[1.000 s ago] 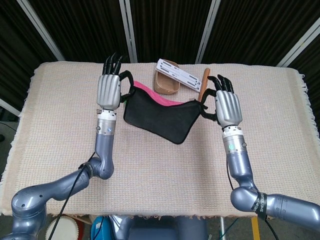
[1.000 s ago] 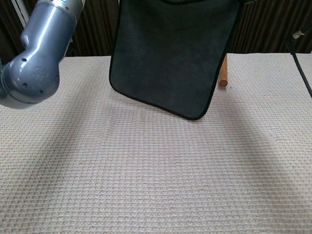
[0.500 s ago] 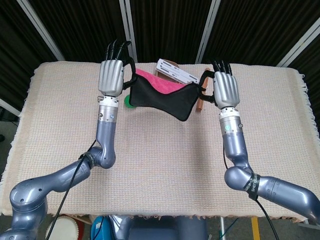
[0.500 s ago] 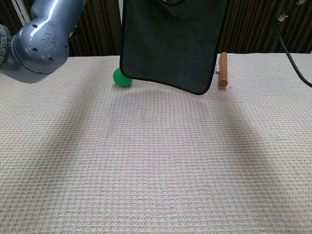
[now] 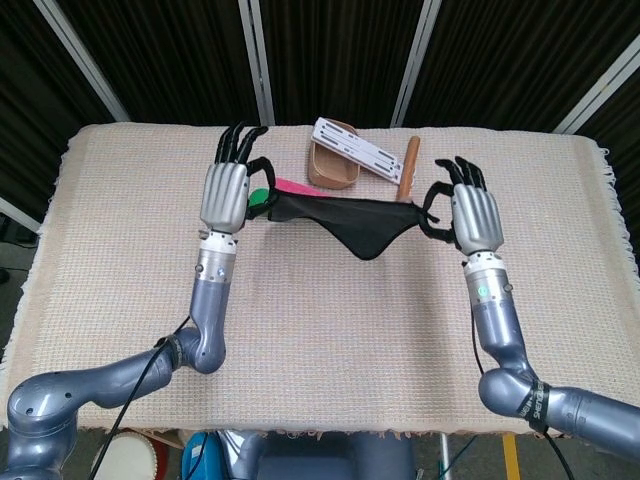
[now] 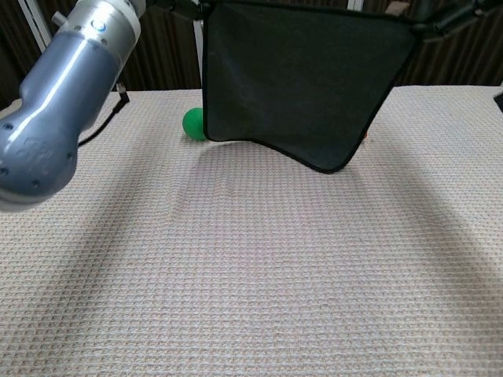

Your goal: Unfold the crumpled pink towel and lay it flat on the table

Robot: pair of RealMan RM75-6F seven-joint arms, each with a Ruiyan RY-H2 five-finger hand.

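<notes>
The left hand [image 5: 227,190] grasps one upper corner of the towel [image 5: 345,218], and the right hand [image 5: 472,214] pinches the opposite upper corner, its remaining fingers spread. The towel hangs stretched between the two hands, clear of the table [image 5: 120,230]; its top edge runs nearly taut from hand to hand and its body sags to a low point roughly midway between them. The side facing the robot is dark with a black border, and a strip of pink shows along the top edge next to the left hand. In the chest view the towel [image 6: 302,86] hangs as a broad dark sheet, its lower edge sloping down toward the right-hand side, with table surface visible beneath it. A green ball [image 5: 259,198] lies on the table just beside the left hand, partly hidden behind the towel. Beyond the towel, between the two hands, sits a tan bowl [image 5: 333,168] with a white strip [image 5: 361,150] lying across its rim. A wooden stick [image 5: 408,165] lies beyond the right hand, toward the left hand's side of it.
</notes>
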